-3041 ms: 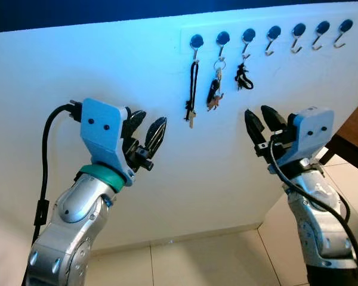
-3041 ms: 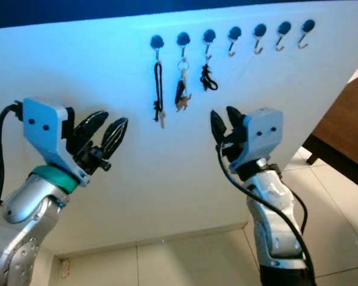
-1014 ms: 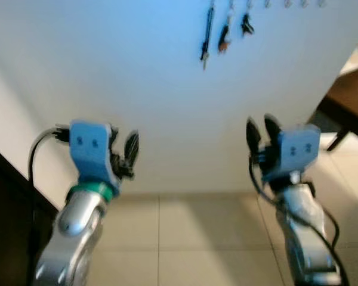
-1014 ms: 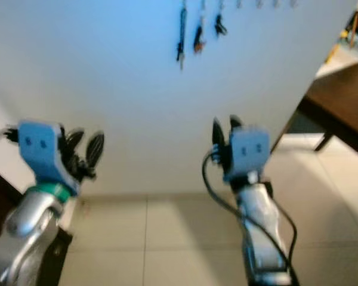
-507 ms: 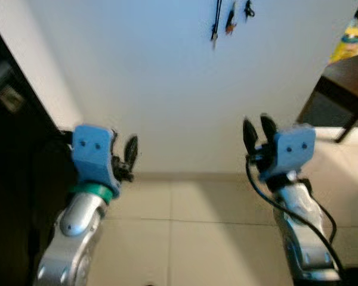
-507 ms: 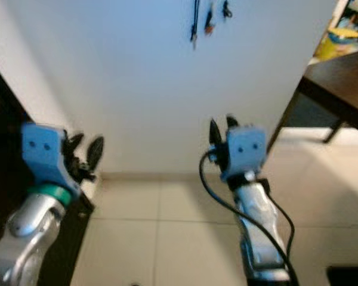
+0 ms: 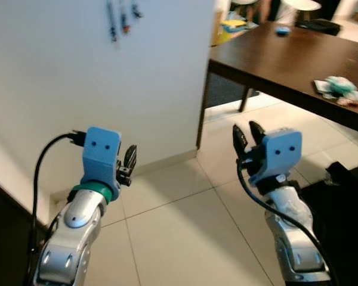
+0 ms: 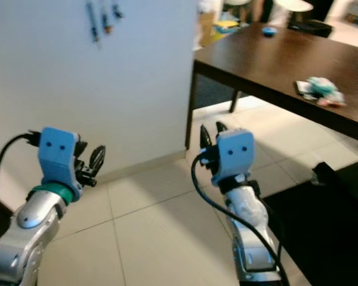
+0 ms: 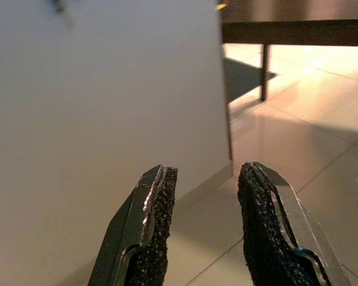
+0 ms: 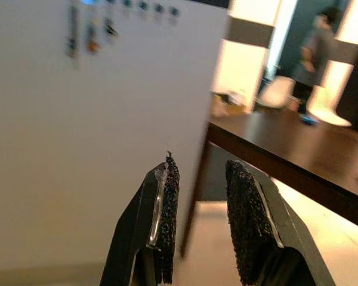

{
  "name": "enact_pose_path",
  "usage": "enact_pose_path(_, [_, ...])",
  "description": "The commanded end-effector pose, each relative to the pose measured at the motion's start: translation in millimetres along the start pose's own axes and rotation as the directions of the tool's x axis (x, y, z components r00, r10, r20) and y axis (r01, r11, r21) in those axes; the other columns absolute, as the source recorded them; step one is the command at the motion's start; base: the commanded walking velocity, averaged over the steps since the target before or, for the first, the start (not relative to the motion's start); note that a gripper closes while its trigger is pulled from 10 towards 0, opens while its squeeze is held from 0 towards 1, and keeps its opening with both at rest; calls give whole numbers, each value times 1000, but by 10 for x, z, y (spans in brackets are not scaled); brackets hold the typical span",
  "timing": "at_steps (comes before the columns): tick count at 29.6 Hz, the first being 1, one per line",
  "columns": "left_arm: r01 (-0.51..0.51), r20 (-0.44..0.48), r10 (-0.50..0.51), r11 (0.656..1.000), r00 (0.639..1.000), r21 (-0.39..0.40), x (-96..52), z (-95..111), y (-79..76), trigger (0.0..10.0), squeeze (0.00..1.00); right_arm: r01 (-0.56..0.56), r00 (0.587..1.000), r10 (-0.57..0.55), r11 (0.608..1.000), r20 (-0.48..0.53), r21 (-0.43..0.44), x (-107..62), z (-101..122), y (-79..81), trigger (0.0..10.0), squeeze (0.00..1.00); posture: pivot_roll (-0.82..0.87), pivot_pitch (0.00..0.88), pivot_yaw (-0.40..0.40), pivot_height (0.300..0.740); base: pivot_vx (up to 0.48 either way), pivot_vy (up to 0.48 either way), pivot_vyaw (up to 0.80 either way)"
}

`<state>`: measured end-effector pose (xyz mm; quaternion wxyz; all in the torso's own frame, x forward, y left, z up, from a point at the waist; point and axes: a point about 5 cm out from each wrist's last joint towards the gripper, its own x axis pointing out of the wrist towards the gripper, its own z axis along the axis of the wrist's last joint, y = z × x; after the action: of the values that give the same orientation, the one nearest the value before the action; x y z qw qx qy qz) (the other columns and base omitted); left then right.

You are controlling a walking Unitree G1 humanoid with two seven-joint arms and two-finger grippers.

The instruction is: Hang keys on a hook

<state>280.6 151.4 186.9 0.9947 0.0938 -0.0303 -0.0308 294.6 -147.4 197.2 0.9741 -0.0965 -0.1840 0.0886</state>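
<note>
Now: three key sets (image 7: 123, 18) on wall | left gripper (image 9: 204, 196), right gripper (image 10: 201, 196) empty, parted

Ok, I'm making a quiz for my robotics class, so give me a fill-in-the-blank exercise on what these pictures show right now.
1. Both the left hand and the right hand are open and hold ____.
2. The keys hang on the white ____.
3. The dark brown table stands to the robot's ____.
4. The floor under the arms is covered in pale ____.

Missing words: nothing; wall; right; tiles
</note>
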Motion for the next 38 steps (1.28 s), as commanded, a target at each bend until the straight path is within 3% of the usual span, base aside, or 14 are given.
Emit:
enact_pose_path(1, [-37,-16,39,995,999,97,7,-117,95,10000,0,-48,995,47,999,-87,-12,-20,-177,92,10000,0,-134,25,119,740,0,0,-800])
enact_pose_path(7, [-20,-30,25,985,999,173,-11,-254,140,10000,0,-95,985,93,995,-148,-4,-33,-332,147,10000,0,-124,20,117,740,0,0,-800])
enact_pose_path(15, [8,-88,1,995,996,100,31,-421,150,10000,0,-162,966,164,986,-200,24,1,-445,235,10000,0,-123,8,118,740,0,0,-800])
enact_pose_path(38, [23,-54,-19,996,998,83,75,-470,135,10000,0,-185,959,190,982,-210,44,42,-488,250,10000,0,-120,10,111,740,0,0,-800])
